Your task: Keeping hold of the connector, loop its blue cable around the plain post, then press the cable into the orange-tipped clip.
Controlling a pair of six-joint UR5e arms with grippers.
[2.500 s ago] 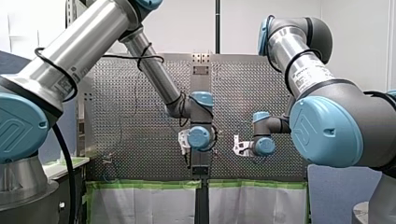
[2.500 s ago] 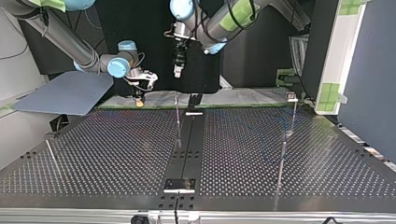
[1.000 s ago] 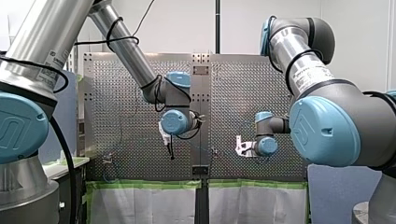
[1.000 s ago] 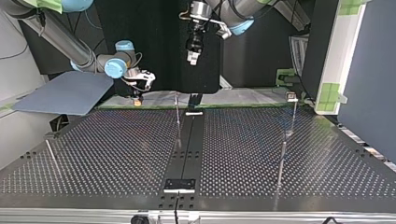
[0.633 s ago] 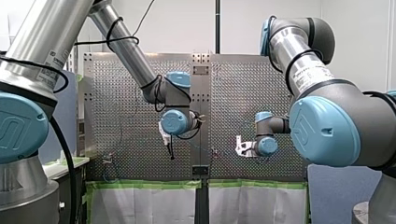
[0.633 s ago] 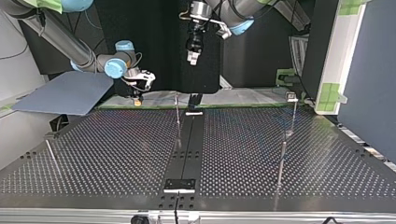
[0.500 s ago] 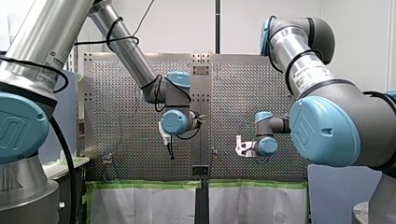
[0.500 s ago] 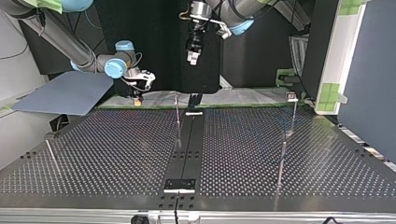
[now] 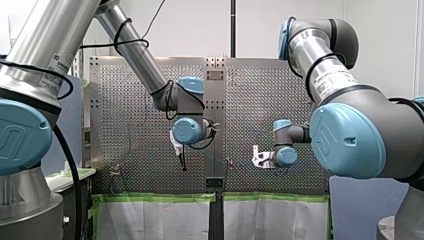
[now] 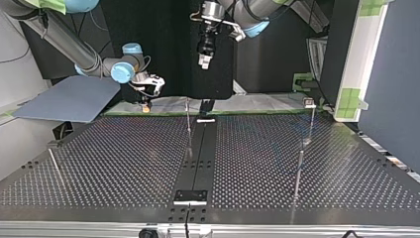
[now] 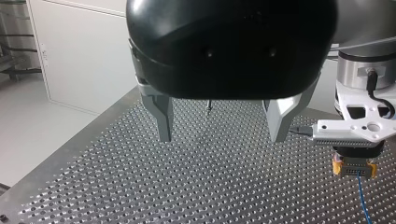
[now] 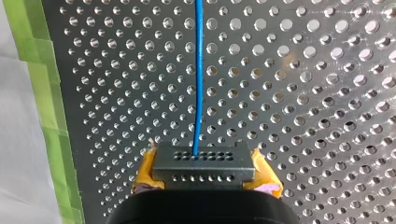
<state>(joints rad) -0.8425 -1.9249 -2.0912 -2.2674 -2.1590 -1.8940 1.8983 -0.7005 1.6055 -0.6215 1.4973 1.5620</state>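
One perforated bench [image 10: 124,158]. My left pincer [image 11: 222,137]: apart, empty, hanging above it. My right pincer [image 12: 205,179]: clamped on the connector [image 12: 204,164], near the green tape [image 12: 42,93] edging the bench; blue cable [image 12: 199,70] runs ahead over the holes.

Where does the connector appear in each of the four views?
Front view: too small to tell.
Top view: connector, left, at the far edge of the table.
Left wrist view: beside the fingers, at the end of the cable.
Right wrist view: between the yellow pads.
Landmark: the table.
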